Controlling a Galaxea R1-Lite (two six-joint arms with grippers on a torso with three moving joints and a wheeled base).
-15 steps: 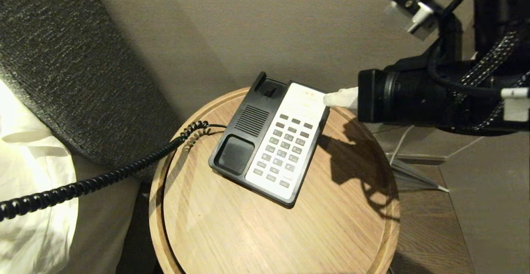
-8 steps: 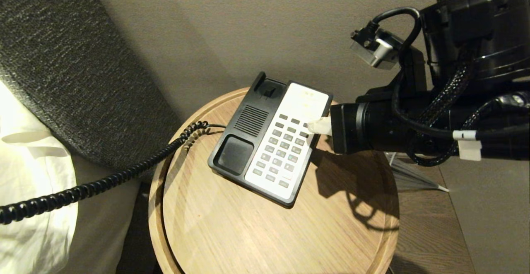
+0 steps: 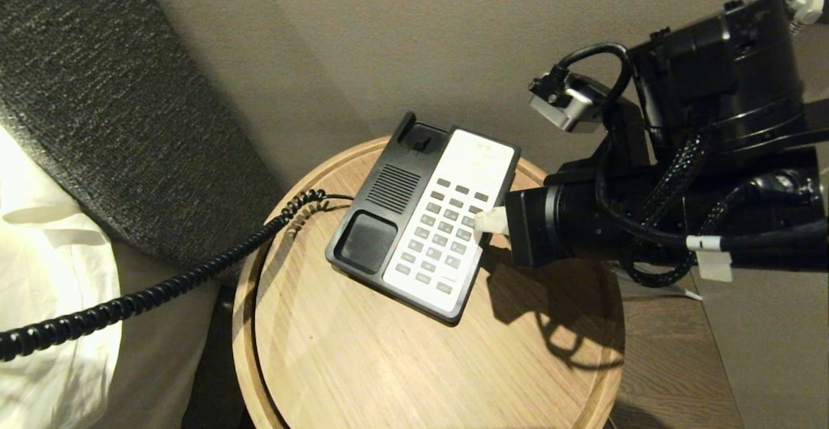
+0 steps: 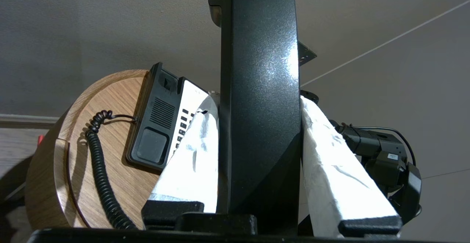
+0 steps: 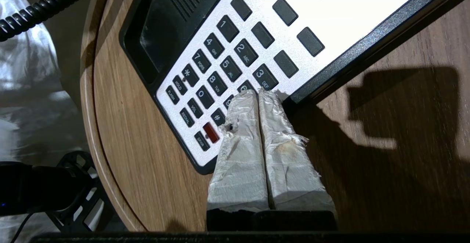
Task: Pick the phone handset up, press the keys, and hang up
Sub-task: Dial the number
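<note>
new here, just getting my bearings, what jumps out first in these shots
The right gripper, fingers shut together, tips over the right side of the black-and-white phone base's keypad on the round wooden table. Off to the left, the left gripper clamps the glossy black phone handset, its coiled cord trailing from the base.

A round wooden table with a raised rim stands against a plain wall. On it lies one phone base, set at a slant toward the back half of the top. The base has a black left part with a speaker grille and an empty cradle hollow, and a white right part with rows of dark keys. A black coiled cord joins the base at its left side, rests a little on the wood there, then crosses the rim and runs off to the left. Shadows fall across the right part of the top.
</note>
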